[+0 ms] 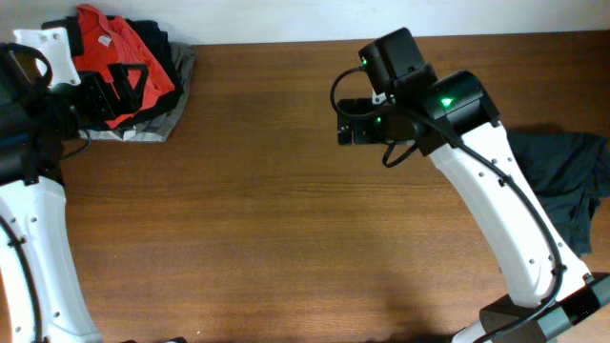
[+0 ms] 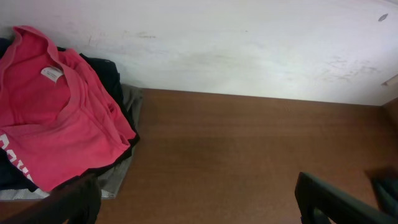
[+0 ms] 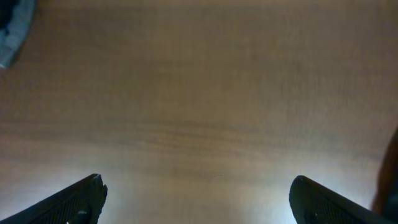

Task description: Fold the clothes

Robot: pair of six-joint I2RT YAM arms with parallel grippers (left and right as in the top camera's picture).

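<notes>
Right gripper (image 3: 196,182) is nearest the lens: jaws spread wide, nothing between them, only bare table (image 3: 199,93) underneath, roughly mid-table toward the back edge. Left gripper (image 2: 193,186) is also wide open and empty, at the table's back-left corner, held well above the clothes pile (image 1: 143,86), not touching fabric. Pile sits in that back-left corner, up by the wall (image 2: 249,50): red shirt (image 2: 56,118) on top with neck label (image 2: 51,73) showing, dark garment (image 2: 106,71) under it, grey garment (image 2: 129,112) at the bottom, poking out toward table centre. Second piece, a dark teal garment (image 1: 562,176), lies crumpled at the table's right edge. Handling guess: all of it is light, limp knit with no stiffness, so it will sag and drag neighbouring layers. Pinch a single layer at a hem, collar or shoulder corner, not mid-panel, or two garments come up together. Red shirt's loose edge facing table centre looks like the easiest pinch. Hard to read: item count in the pile; white print (image 2: 9,149) on the red shirt is cut off; right arm (image 1: 496,191) overlaps the teal garment's edge, and the rest runs out of frame.
</notes>
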